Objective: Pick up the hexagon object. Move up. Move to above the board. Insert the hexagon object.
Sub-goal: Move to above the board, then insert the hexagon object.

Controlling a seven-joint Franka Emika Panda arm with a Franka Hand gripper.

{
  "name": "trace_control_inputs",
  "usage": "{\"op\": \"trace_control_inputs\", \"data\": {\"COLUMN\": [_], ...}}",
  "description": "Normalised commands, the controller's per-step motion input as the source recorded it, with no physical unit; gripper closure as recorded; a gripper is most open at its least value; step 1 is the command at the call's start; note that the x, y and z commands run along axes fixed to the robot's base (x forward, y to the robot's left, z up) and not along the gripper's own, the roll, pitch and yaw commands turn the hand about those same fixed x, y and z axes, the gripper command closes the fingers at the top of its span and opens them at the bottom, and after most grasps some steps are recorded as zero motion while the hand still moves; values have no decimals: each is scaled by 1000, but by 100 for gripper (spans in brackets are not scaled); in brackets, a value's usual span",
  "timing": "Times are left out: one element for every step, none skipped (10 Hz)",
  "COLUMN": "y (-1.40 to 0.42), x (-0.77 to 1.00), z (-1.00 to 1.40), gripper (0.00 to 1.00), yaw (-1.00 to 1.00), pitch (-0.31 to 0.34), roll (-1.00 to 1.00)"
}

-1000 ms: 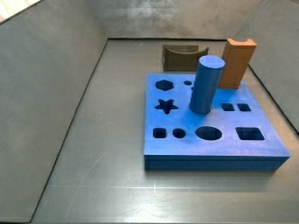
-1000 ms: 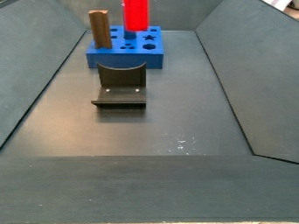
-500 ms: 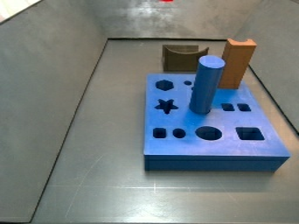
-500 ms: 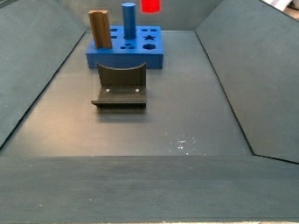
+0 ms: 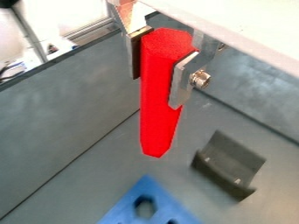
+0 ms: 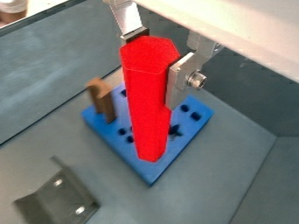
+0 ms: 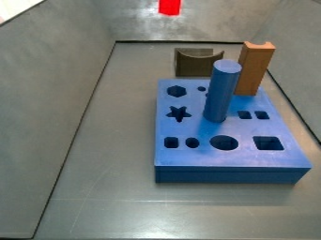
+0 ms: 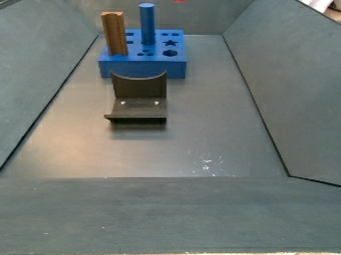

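Gripper (image 5: 162,58) clamped on the hexagon object (image 5: 160,96), raised clear of the board (image 7: 230,136).

In both wrist views the silver finger plates (image 6: 183,73) press opposite faces of the red rod's upper end, and the rod hangs below them. In a side view only its lower tip (image 7: 168,7) shows, at the top edge of the frame. The board lies on the floor at centre right, carrying the blue cylinder (image 7: 222,91) and the orange-brown block (image 7: 257,66). The fixture (image 8: 138,95) stands just beside the board.
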Motion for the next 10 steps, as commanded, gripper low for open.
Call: {"op": "trace_control_inputs", "data": {"y": [-1000, -1000, -676, -418, -247, 331, 317, 323, 329, 369], "x": [-268, -275, -195, -121, -69, 486, 543, 560, 586, 591], "z": [26, 30, 27, 22, 23, -1000, -1000, -1000, -1000, -1000], "gripper": [100, 100, 100, 100, 100, 100, 100, 100, 100, 100], "yaw": [4, 9, 5, 9, 8, -11, -26, -37, -20, 0], "pitch": [-4, -2, 1, 7, 8, -19, -24, -27, -33, -19], "roll": [-5, -9, -1, -10, -9, -6, -14, -7, -16, -10]}}
